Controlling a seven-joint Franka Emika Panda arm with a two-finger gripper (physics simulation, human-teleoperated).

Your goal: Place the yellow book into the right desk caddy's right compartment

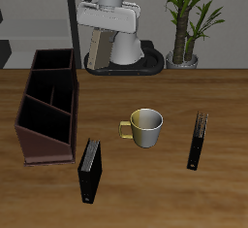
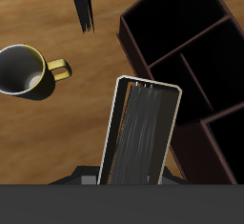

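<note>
Yellow book (image 2: 143, 132), held upright in the hand (image 1: 97, 46), raised above the table (image 1: 194, 86) near its back edge; fingers clamped on it, their tips showing on both sides of it in the wrist view, where the book's lower end is cut off by the hand's body. Right desk caddy (image 1: 48, 101) stands on the table below and nearer the front edge; its right compartment (image 1: 51, 80) is open-topped, its interior dark. Mug (image 1: 145, 127) and two black books (image 1: 90, 171) (image 1: 198, 140) lie farther forward.
</note>
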